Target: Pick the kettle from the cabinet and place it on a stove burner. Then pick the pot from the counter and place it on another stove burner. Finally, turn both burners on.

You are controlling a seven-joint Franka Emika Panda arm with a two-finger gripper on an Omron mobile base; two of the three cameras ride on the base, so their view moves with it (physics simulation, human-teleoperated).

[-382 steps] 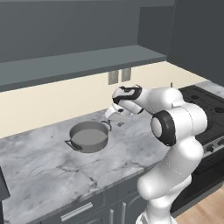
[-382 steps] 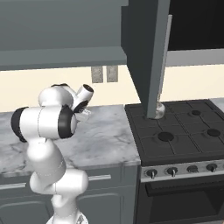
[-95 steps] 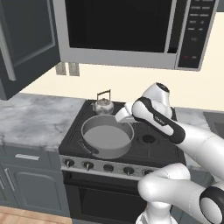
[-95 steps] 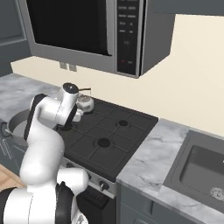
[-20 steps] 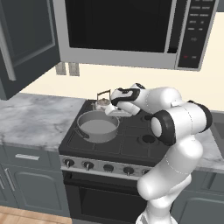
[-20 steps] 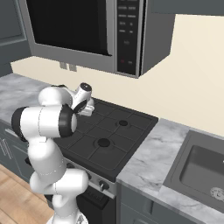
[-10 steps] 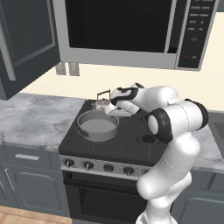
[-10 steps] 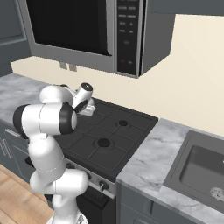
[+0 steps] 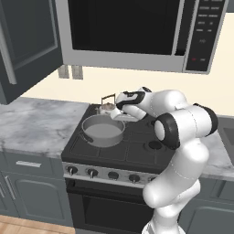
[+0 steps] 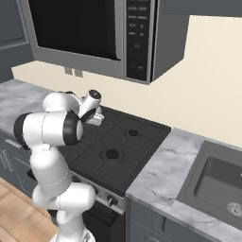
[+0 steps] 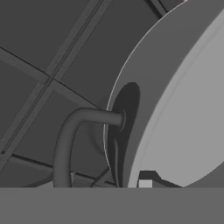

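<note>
pot (image 9: 102, 130) is just above the front left burner of the stove (image 9: 137, 153), kettle (image 9: 108, 106) on the one behind it, so only the kettle's placement looks done. fingers (image 9: 119, 111) hang right at the pot's rim, can't tell if they're gripping it. pot's wide, shallow, grey, with a dark loop handle (image 11: 72, 140).

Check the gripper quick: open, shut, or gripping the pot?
Gripper: at the rim of the pot, which is just above the cooktop. Whether it grips or is open cannot be told.
</note>
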